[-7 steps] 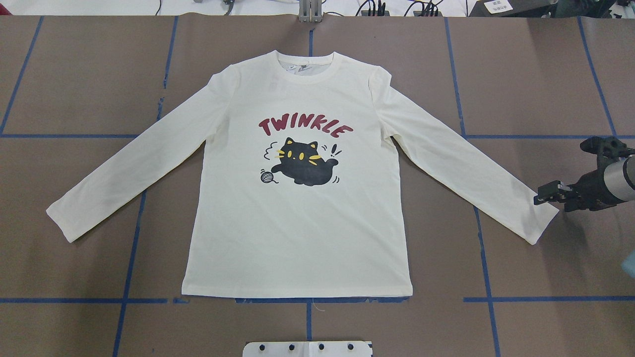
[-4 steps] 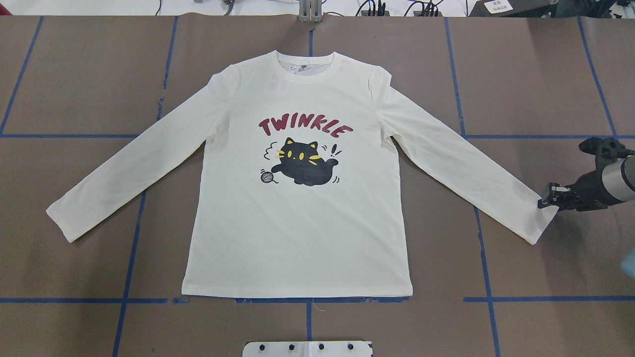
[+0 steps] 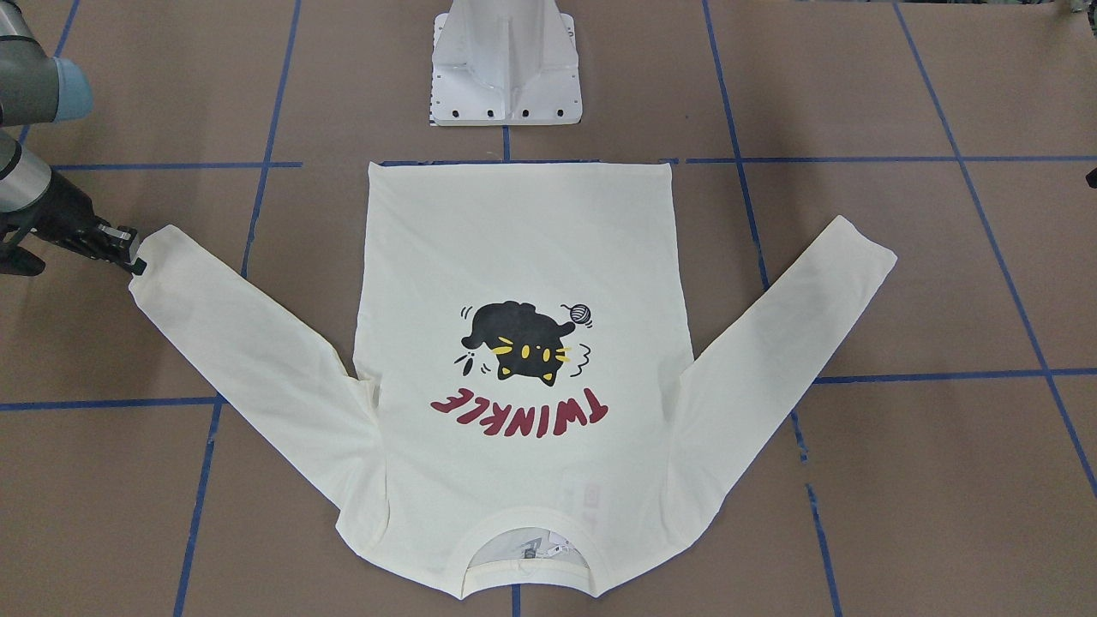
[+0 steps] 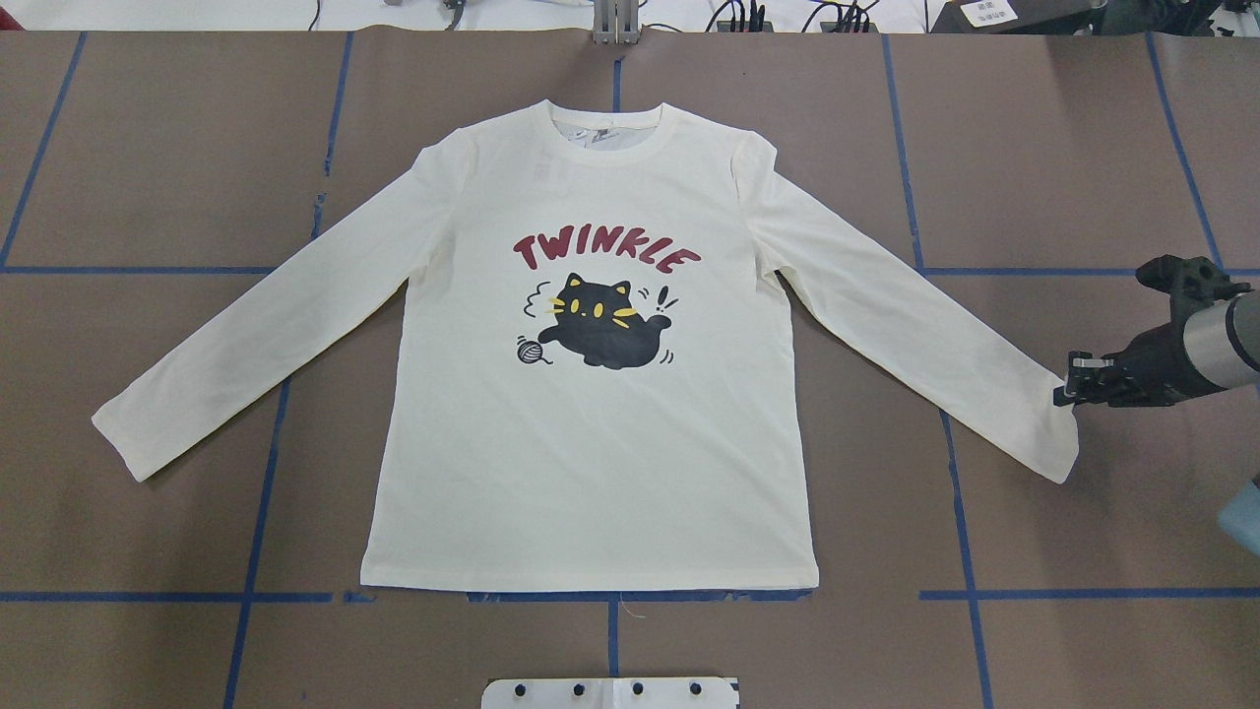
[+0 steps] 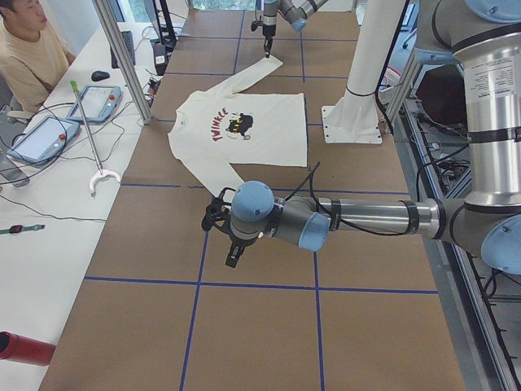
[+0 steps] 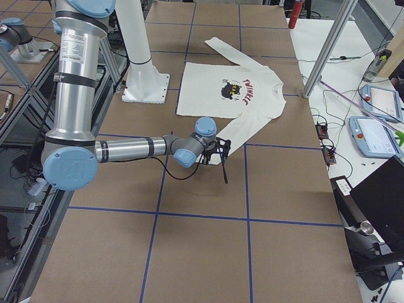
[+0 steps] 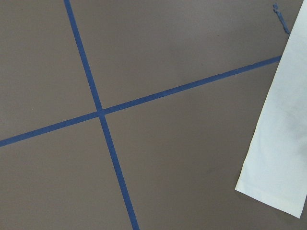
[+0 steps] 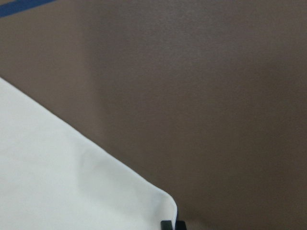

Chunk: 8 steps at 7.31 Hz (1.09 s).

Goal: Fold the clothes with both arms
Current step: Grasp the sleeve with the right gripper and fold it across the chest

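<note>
The cream shirt (image 4: 591, 443) lies flat on the brown table, with the black cat print and red "TWINKLE" lettering up and both sleeves spread out. My right gripper (image 4: 1065, 389) is at the far corner of the right sleeve's cuff (image 4: 1053, 433) and looks shut on it. It also shows in the front-facing view (image 3: 134, 260). In the right wrist view the cuff corner (image 8: 120, 201) meets the black fingertips (image 8: 172, 224). My left gripper (image 5: 234, 254) hangs over bare table just short of the left cuff (image 7: 276, 143). I cannot tell whether it is open.
The white pedestal base (image 3: 506, 68) stands at the robot's side of the hem. Blue tape lines (image 4: 261, 492) cross the table. A person (image 5: 32, 57) sits at a side table with tablets (image 5: 98, 102), cables and a grabber tool.
My right gripper has moved left onto the right cuff's far corner. That corner has shifted inward to the left, so the cuff end looks shorter. The rest of the shirt has not moved.
</note>
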Each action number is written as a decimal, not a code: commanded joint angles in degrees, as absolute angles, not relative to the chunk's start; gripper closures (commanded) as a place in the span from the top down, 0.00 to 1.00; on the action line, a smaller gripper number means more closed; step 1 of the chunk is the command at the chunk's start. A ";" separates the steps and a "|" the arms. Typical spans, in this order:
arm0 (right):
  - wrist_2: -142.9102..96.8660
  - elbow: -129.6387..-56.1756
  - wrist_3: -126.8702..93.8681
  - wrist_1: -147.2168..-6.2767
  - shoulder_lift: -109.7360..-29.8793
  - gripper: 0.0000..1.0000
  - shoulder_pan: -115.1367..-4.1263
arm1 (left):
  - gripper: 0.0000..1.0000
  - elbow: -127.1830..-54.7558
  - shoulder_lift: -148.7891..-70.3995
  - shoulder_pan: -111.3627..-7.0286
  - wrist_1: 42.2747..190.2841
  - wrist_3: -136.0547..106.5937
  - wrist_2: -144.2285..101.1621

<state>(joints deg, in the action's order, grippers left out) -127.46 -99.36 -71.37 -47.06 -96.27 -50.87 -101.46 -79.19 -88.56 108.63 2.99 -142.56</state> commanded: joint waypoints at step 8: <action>-101.75 -52.86 -103.71 -57.69 -18.55 0.00 -34.14 | 1.00 -101.69 -79.19 -88.59 108.63 2.99 -144.93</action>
